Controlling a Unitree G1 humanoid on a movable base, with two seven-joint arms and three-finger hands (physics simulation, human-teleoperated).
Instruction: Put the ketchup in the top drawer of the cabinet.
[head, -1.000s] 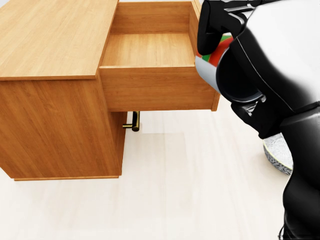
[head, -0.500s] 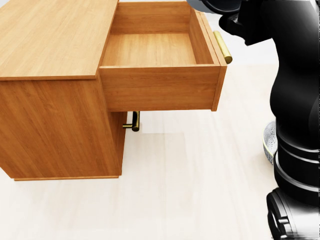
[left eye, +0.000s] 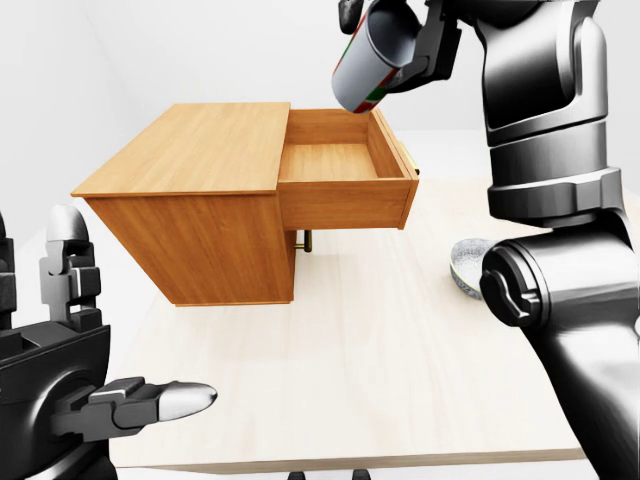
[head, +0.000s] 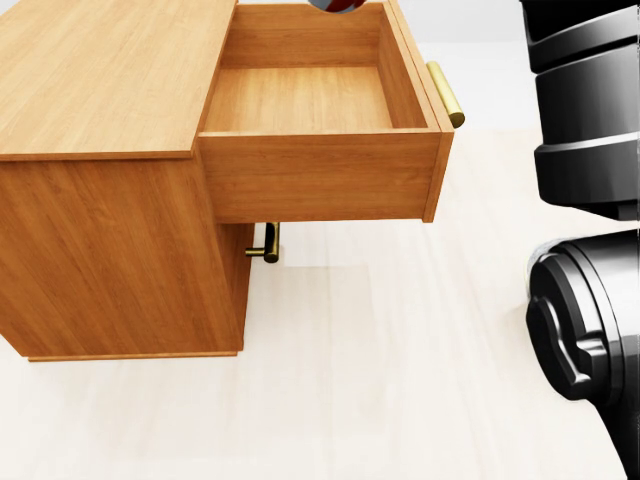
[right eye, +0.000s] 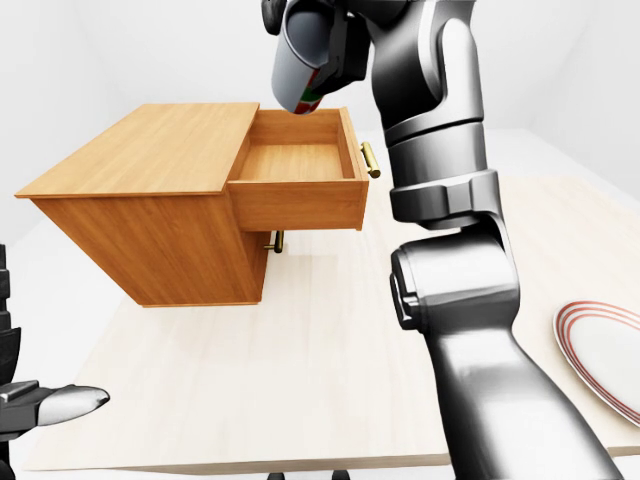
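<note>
The ketchup (left eye: 362, 68), a grey bottle with a red, green and white label, hangs tilted above the open top drawer (left eye: 345, 205) of the wooden cabinet (left eye: 200, 150). My right hand (left eye: 396, 34) is shut on it, with the arm reaching up at the right of both eye views. In the head view only the bottle's bottom (head: 335, 4) shows at the top edge, over the far end of the drawer. Nothing lies inside the drawer. My left hand (left eye: 112, 398) stays low at the bottom left, open, far from the cabinet.
The top drawer's brass handle (head: 446, 94) sticks out to the right. A lower drawer's handle (head: 268, 243) shows beneath it. On the table's right side stand a patterned bowl (left eye: 468, 265) and a red-rimmed plate (right eye: 605, 350).
My right arm has lifted the ketchup from beside the drawer's right wall up and to the left, so it now hangs over the drawer. Cabinet and camera have not moved.
</note>
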